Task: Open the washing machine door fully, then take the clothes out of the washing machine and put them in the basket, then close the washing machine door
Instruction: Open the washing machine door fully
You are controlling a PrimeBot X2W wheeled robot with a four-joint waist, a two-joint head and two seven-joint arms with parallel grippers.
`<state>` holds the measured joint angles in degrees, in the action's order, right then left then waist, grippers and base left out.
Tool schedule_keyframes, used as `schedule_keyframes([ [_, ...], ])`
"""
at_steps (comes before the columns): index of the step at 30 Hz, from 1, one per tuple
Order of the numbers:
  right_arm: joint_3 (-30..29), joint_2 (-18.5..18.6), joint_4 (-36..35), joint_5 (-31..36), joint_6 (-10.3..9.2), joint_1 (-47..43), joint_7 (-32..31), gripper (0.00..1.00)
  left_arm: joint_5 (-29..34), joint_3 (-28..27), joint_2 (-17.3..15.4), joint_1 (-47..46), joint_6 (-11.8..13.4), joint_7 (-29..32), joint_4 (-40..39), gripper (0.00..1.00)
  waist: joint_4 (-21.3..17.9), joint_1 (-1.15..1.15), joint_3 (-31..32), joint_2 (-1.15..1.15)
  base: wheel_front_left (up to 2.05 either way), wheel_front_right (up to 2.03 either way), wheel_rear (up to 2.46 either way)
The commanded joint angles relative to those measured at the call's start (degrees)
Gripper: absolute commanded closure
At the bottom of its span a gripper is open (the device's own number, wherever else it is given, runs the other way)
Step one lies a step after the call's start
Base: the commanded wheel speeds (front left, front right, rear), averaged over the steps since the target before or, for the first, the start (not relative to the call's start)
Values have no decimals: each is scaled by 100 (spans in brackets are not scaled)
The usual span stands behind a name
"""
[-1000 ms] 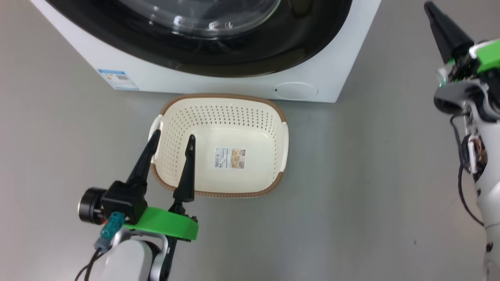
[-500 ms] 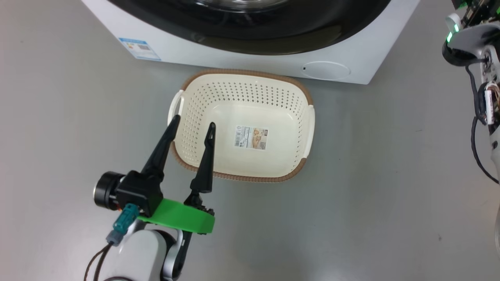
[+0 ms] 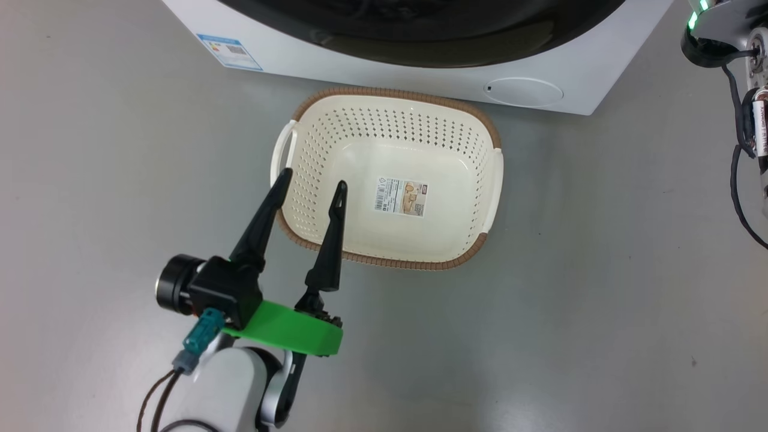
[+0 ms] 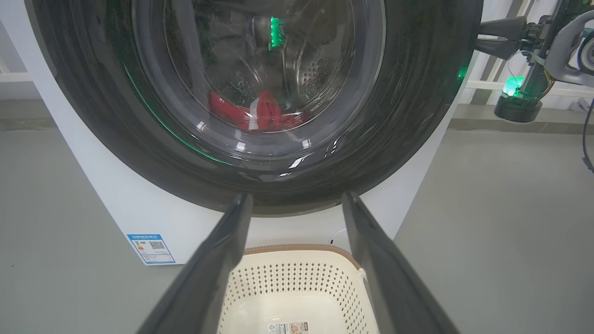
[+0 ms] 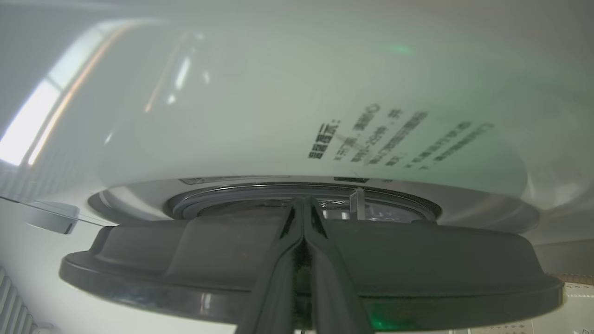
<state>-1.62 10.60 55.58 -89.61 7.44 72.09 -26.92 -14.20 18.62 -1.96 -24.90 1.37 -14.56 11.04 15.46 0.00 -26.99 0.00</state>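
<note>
The washing machine (image 3: 420, 84) stands on the floor, white, with its black-rimmed door (image 4: 417, 116) facing me. It looks closed or nearly so. Red clothes (image 4: 260, 113) with white trim lie in the drum behind the glass. The cream basket (image 3: 384, 96) sits on the floor right before the machine, holding just a paper label. My left gripper (image 3: 313, 180) hovers open over the basket's left side, nothing between its fingers. My right gripper (image 4: 479, 36) is shut and empty, its tips at the door's right edge (image 5: 185, 260), where the fingers (image 5: 278, 260) meet in a point.
Grey floor spreads around the machine and basket. A blue label (image 3: 229, 51) and a round flap (image 3: 523, 92) sit low on the machine's front. My right arm's wrist and cables (image 3: 738, 72) hang at the far right. My green-lit right wrist is beside the machine.
The head camera has shifted, sliding machine and basket up and to the right in the picture. The right gripper's fingers have left the top edge of the head view. The left gripper stays open.
</note>
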Motion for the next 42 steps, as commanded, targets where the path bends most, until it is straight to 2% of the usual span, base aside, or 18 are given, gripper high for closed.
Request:
schedule_keyframes([
  [1, 61, -127, -105, 32, 5, 178, -87, 100, -2, -129, -92, -74, 39, -44, -148, 0, -3, 0, -11, 0, 0, 0, 0],
  [18, 105, -140, -17, -117, 5, 114, -792, 100, 26, -81, -92, -95, 80, -44, -35, 0, -94, 0, 35, 0, 0, 0, 0],
  [27, 131, -196, -186, -230, 5, -230, -1263, 100, -52, -94, -92, -65, 79, -44, 61, 0, -172, 0, 190, 0, 0, 0, 0],
  [42, 182, -310, -394, -289, 5, -807, -1651, 100, -86, -71, -92, 83, 101, -44, 244, 0, -207, 0, 551, 0, 0, 0, 0],
])
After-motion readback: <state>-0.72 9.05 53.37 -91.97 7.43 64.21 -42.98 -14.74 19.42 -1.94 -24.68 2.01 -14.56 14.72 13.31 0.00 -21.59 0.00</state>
